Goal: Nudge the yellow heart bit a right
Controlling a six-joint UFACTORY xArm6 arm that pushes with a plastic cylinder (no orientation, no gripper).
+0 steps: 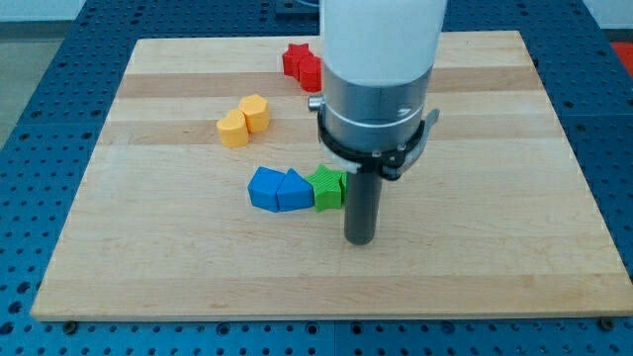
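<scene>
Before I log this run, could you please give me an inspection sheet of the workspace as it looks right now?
Surface: wooden board, flat, lying on a blue perforated table.
Job's things: yellow heart at the board's upper left, untouched.
Clutter: red block near the view's top, partly hidden by the arm; blue blocks and a green block in a row at the centre.
End effector: dark rod fitted; my tip sits just right of and below the green block, well away from the yellow heart.
Cables: nothing seen.
Surroundings: grey floor at the view's top corners.
</scene>
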